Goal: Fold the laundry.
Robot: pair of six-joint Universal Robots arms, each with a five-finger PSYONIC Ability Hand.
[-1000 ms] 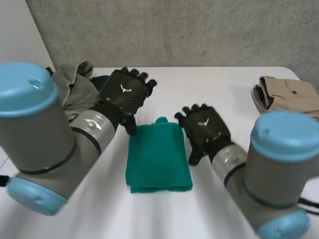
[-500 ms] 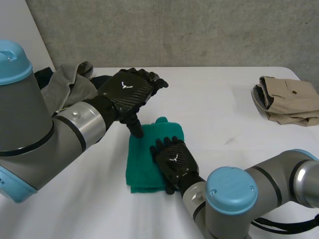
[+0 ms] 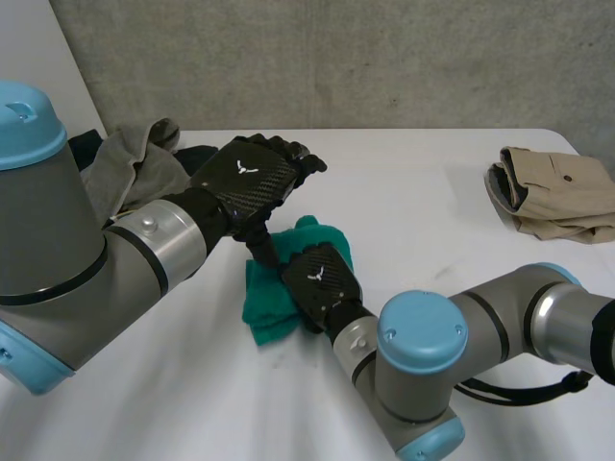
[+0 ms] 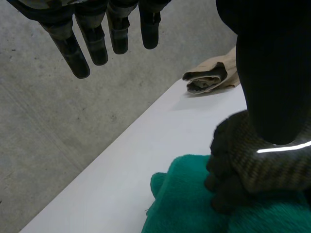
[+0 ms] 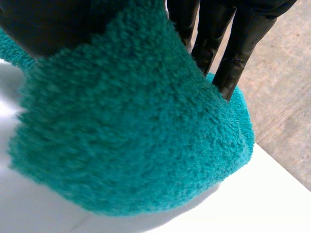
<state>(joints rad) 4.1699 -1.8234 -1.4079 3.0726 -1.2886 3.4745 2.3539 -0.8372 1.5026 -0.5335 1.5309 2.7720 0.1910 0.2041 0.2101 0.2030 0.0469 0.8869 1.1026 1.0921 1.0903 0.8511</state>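
Note:
A green towel (image 3: 261, 303) lies bunched in the middle of the white table (image 3: 423, 202). My right hand (image 3: 318, 279) sits on top of it with its fingers curled into the cloth. In the right wrist view the towel (image 5: 126, 136) is squeezed between the thumb and the fingers (image 5: 228, 43). My left hand (image 3: 252, 178) hovers at the towel's far left side, fingers straight, thumb pointing down to the cloth just beside the right hand. In the left wrist view the straight fingers (image 4: 92, 39) hang above the table, and the right hand (image 4: 243, 160) grips the towel (image 4: 184, 199).
A heap of grey-beige and dark clothes (image 3: 135, 163) lies at the table's far left, behind my left arm. A folded beige garment (image 3: 557, 187) rests at the far right edge, also in the left wrist view (image 4: 211, 77). A concrete wall stands behind the table.
My right hand swung in from the towel's right side onto it and curled its fingers into the cloth, bunching the flat fold. The left hand moved a little towards the towel.

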